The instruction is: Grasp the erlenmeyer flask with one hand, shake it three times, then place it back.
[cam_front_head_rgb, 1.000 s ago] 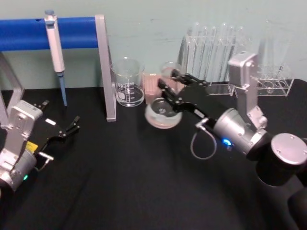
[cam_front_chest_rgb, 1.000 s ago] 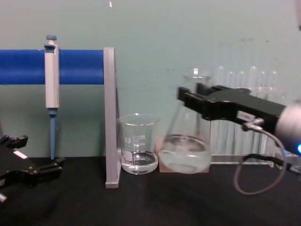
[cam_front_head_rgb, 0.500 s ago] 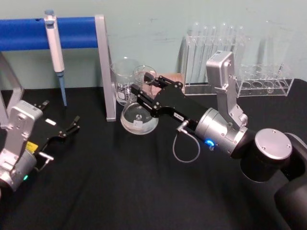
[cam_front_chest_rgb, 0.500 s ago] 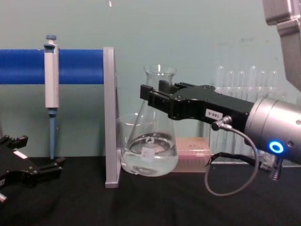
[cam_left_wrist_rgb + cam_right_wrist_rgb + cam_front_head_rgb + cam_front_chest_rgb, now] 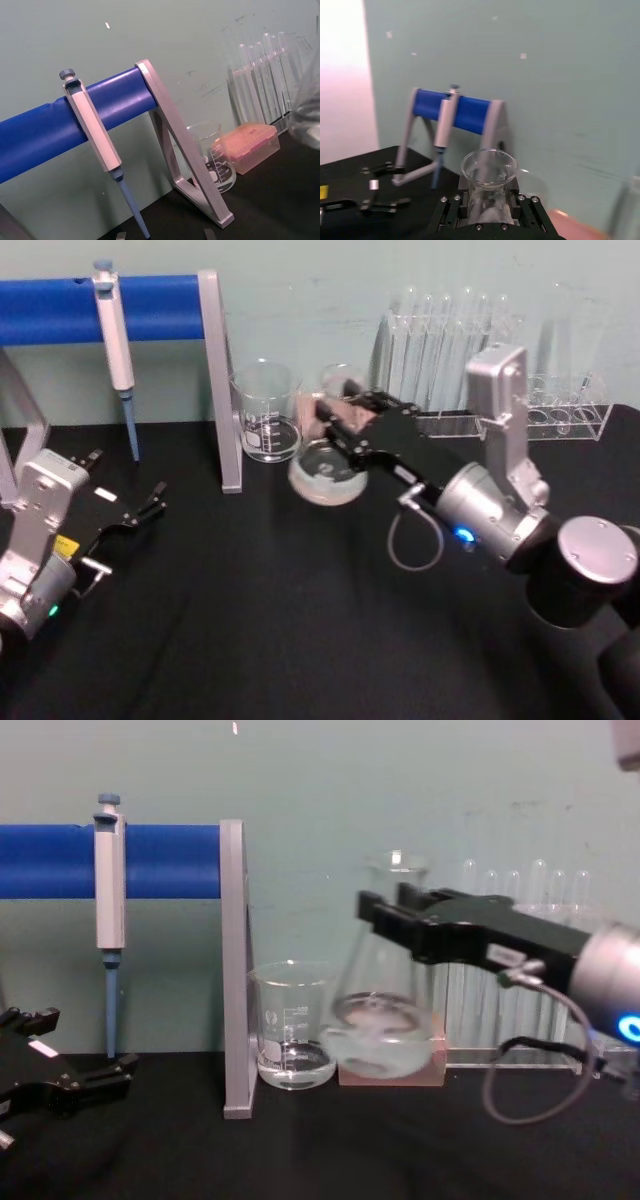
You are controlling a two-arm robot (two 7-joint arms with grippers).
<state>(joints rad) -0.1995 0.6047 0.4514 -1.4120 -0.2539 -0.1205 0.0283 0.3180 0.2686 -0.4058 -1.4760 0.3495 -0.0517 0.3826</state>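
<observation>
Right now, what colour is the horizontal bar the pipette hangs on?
Blue. The bar shows best in the chest view, with the pipette hanging on it.

erlenmeyer flask [image 5: 385, 1032] just right of beaker [image 5: 292, 1030], before test tubes [image 5: 445, 345]; stand [image 5: 234, 980] left.

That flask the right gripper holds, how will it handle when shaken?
The erlenmeyer flask is clear glass, so probably fragile and slippery. The right gripper clamps its neck; liquid in the wide base likely sloshes and tugs.

Laboratory, racked test tubes [image 5: 440, 345], graduated beaker [image 5: 267, 412], pipette [image 5: 113, 335] on blue stand [image 5: 160, 308]
</observation>
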